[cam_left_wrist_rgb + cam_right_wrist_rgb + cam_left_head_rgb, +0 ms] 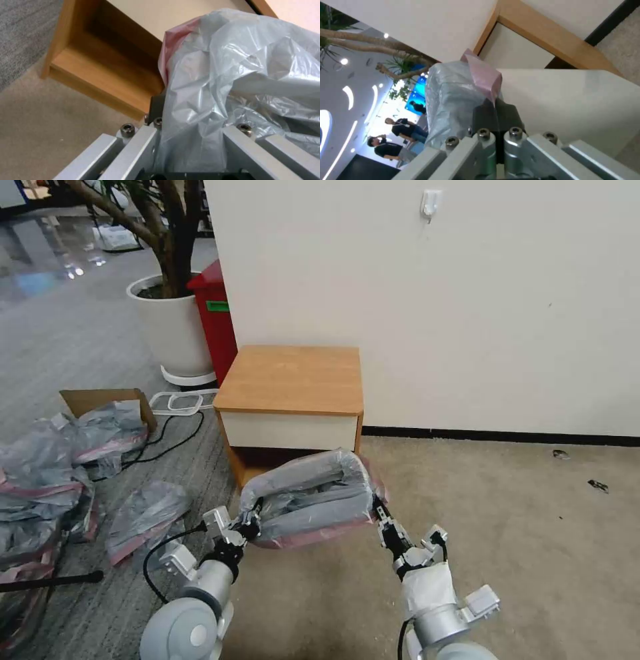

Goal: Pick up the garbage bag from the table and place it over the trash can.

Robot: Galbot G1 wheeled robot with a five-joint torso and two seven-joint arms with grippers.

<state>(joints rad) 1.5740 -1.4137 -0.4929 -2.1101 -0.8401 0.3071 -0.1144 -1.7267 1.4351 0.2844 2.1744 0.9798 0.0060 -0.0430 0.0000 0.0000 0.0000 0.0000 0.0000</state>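
Note:
The grey garbage bag (313, 503) with its pink-red band is stretched wide, low in front of the table (290, 377). It lies over the trash can, whose cream wall (573, 105) appears beside my right gripper. My left gripper (245, 527) is shut on the bag's left end; one dark finger (156, 110) pokes out beside the crinkled plastic (240, 82). My right gripper (379, 513) is shut on the bag's right end, its dark pads (496, 117) pinching the pink band (483, 72).
A heap of similar grey bags (40, 480) and a cardboard box (93, 400) lie on the floor at left, with cables (167, 440) and a black pole (47, 581). Behind the table stand a red bin (217, 323) and a white plant pot (170, 330). Open carpet lies to the right.

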